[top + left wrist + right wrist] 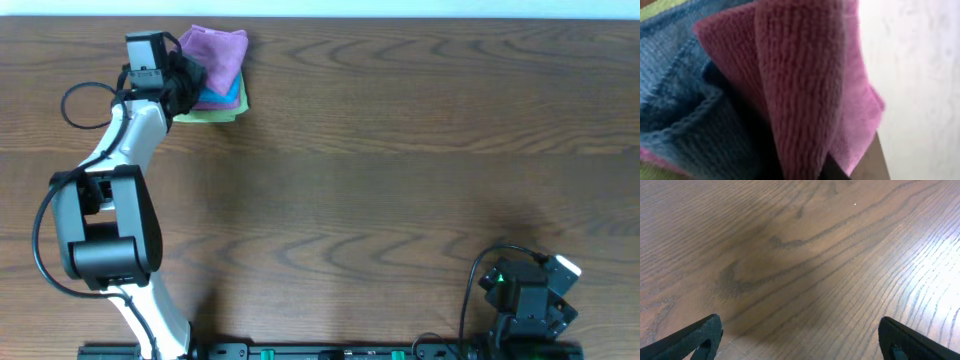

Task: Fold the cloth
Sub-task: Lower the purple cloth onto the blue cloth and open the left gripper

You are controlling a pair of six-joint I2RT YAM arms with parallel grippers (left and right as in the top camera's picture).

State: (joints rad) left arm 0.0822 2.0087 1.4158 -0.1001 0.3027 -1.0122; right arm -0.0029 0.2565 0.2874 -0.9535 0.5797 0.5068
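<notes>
The cloth [805,90] is fuzzy, ribbed fabric; the table [800,255], grained wood.

The jaws of the left gripper [190,76] are masked overhead and blotted out in the wrist view by the blurred cloth [805,75]; the right arm [528,300] is cut by the bottom edge.

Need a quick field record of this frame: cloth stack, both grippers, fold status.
stack: purple microfibre cloth on top, bright blue folded cloth under it, light green folded cloth at the bottom
stack location: far left of the wooden table
left gripper: at the stack's left edge; purple fabric bunched against its camera; jaws hidden, grip unclear
right gripper: open, over bare wood, near right, away from the cloths
fold status: purple cloth rumpled on the stack, not spread out
</notes>
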